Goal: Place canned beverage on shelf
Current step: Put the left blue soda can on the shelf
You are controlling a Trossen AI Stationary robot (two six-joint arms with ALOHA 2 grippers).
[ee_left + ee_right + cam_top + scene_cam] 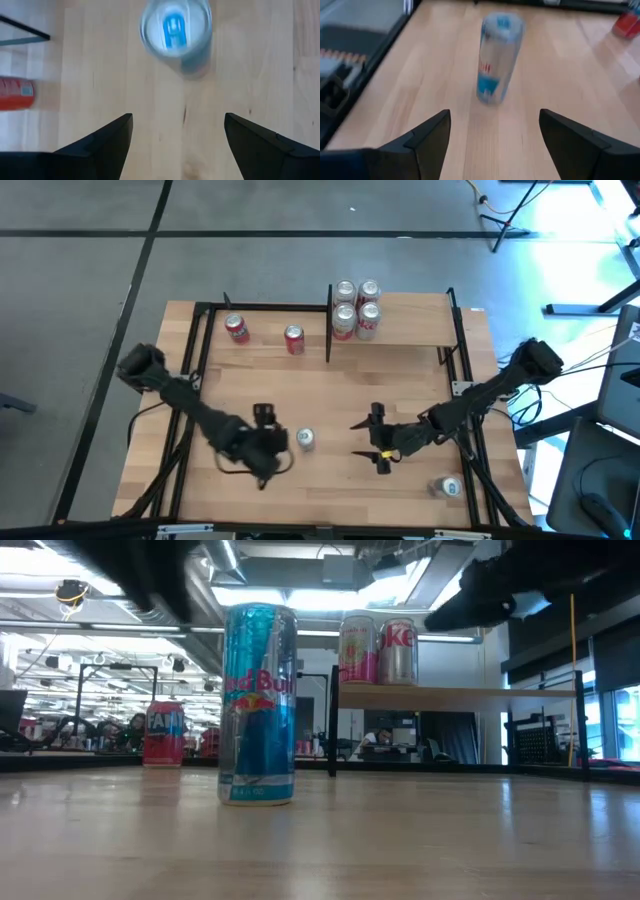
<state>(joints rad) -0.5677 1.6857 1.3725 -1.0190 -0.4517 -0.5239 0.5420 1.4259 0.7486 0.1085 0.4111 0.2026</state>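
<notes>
Your target looks like the Red Bull can (305,438), upright on the table (330,395) in the lower centre of the high view, nothing gripping it. The shelf (410,330) sits in the upper right of the tabletop, already carrying 4 cans (356,308) bunched at its left end.

Left gripper (272,442) is just left of the can in the high view, jaws apart and empty; its wrist view shows the can's top dead ahead between the fingers (100,145), so it appears to be lining up. Right gripper (372,442) is near, on the other side of the can, jaws also apart and empty, pointed at the same can.

Risks as I read them:
- Both grippers aim at 1 can. If both close in, you get an arm clash or a knocked can.
- The can is tall and slim. A finger clipping its side before the jaws centre will probably tip it, and it will roll.
- The shelf's free area is the right part. Approach from the left and you likely bump the 4 stacked there, or the black post (329,320) at that end.
- 2 red cans (265,333) stand in the upper left, and 1 more can (449,487) in the lower right; all are well clear.
</notes>
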